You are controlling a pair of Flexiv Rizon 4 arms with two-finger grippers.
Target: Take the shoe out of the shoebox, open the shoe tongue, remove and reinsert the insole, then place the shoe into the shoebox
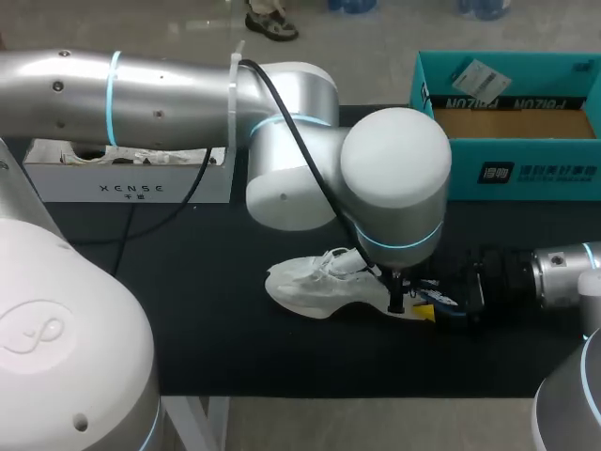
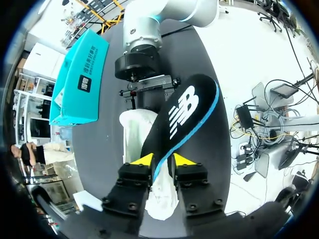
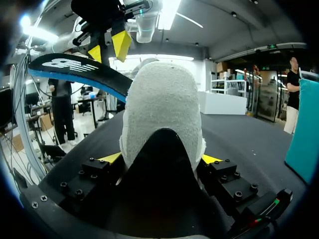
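left end effector [image 2: 163, 160]: is near the insole's thin edge with its two yellow tips slightly apart, not gripping it; it is hanging just above the heel end of the shoe.
insole [image 2: 185, 115]: is leaning loose over the shoe's heel, black face with a white mark and a blue rim showing; its free end is stretching toward the right end effector.
right end effector [image 3: 161, 159]: is gripping the shoe's heel, one yellow tip showing on each side of the heel and pressing against it.
shoe [image 1: 310, 282]: is lying out on the desk near its middle, white, laces up, toe pointing toward the left side and heel turned toward the right arm. It is sitting outside the shoebox and well apart from it.
shoebox [image 1: 526, 174]: is standing open at the far right part of the desk, teal outside with a brown cardboard floor showing inside; a small paper card is leaning at its back wall.
left arm [image 1: 282, 141]: is coming in from the left and reaching past the middle, its wrist pointing straight down over the heel; a black cable is running along it.
right arm [image 1: 559, 277]: is coming in low from the right, level with the shoe.
desk [image 1: 188, 319]: is carrying everything on a black top.
white box [image 1: 127, 183]: is sitting at the far left of the desk, behind the left arm.
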